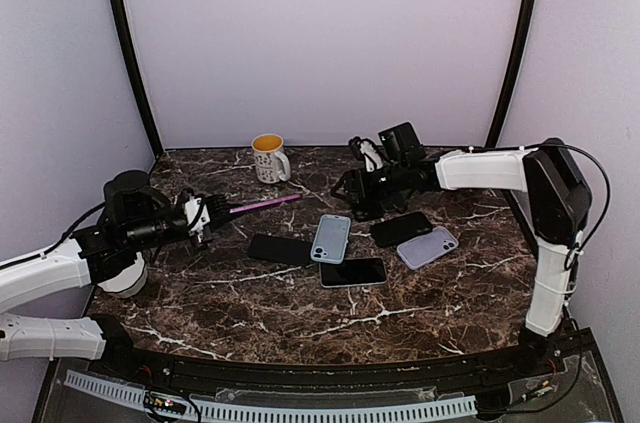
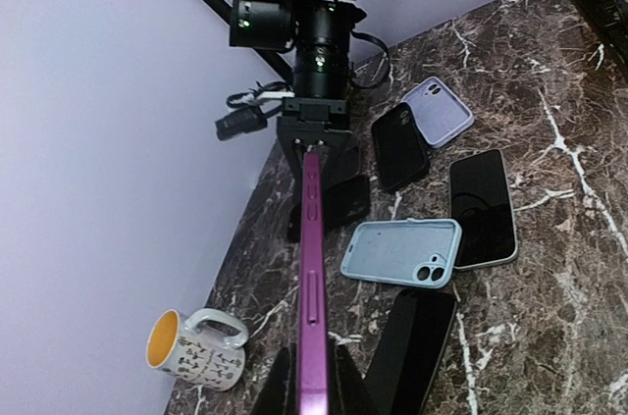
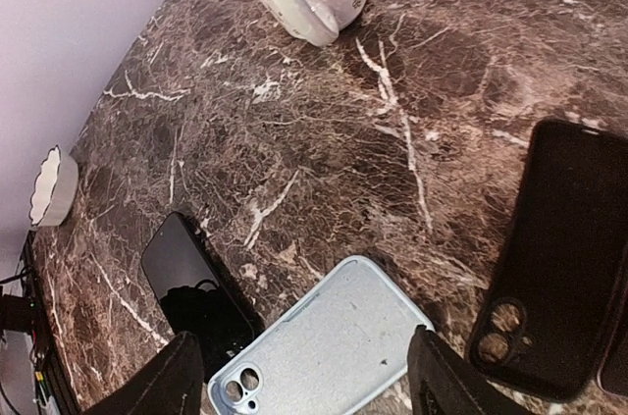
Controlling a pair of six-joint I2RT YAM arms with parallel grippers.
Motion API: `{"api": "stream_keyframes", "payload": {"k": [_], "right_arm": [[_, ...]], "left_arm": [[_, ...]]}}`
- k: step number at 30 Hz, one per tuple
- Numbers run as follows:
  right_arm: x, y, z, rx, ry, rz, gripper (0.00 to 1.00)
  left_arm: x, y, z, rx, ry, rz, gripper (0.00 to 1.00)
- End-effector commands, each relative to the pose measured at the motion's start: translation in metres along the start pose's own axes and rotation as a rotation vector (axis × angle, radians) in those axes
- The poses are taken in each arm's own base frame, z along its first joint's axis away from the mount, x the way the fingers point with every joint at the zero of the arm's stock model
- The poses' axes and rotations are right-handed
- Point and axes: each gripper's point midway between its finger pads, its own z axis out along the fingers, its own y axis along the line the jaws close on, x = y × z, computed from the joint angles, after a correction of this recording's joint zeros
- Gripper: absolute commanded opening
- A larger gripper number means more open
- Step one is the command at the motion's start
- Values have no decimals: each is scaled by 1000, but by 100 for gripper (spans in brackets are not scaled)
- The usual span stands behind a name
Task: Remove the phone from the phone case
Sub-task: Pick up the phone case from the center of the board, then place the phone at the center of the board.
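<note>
My left gripper (image 1: 208, 214) is shut on one end of a thin purple phone (image 1: 265, 204) and holds it edge-up above the table, pointing at the right arm. In the left wrist view the phone (image 2: 312, 268) runs up from between my fingers (image 2: 272, 388). My right gripper (image 1: 352, 190) is open and empty, hovering over the far end of a light blue case (image 1: 331, 238). In the right wrist view that case (image 3: 334, 346) lies face down between my wide-apart fingertips (image 3: 172, 381). The purple phone's tip stops short of the right gripper.
On the marble table (image 1: 250, 313) lie a black phone (image 1: 280, 248), a dark-screened phone (image 1: 353, 272), a black case (image 1: 401, 229) and a lilac case (image 1: 427, 247). A patterned mug (image 1: 269, 157) stands at the back. A white bowl (image 1: 125, 281) sits at the left edge.
</note>
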Motion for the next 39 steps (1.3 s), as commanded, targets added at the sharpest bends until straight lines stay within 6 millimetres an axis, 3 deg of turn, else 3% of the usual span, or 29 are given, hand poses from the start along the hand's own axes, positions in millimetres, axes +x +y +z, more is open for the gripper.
{"api": "stream_keyframes", "payload": {"k": [1,6,10,15,19,28,31,39], "right_arm": [[-24,-1,-43,118,-84,-82,77],[-23,-6,-73,198,-143,-104,84],[-20,-6,-93,233,-169,-112,84],[-13,-2,-117,239,-224,-93,84],[-10,-1,-138,263,-276,-81,86],[-4,3,-173,291,-344,-79,92],[1,2,-180,297,-356,-69,99],[9,5,-192,297,-371,-71,99]], "left_arm": [[-29,3,2,70,-97,-101,0],[-23,-16,8,189,-59,-349,0],[-35,-28,8,268,-83,-581,0],[-46,-35,12,281,-94,-1008,0],[-32,-60,19,339,1,-1318,0],[14,-105,24,331,183,-1749,0],[27,-119,28,324,255,-1829,0],[58,-148,36,305,416,-1941,0]]}}
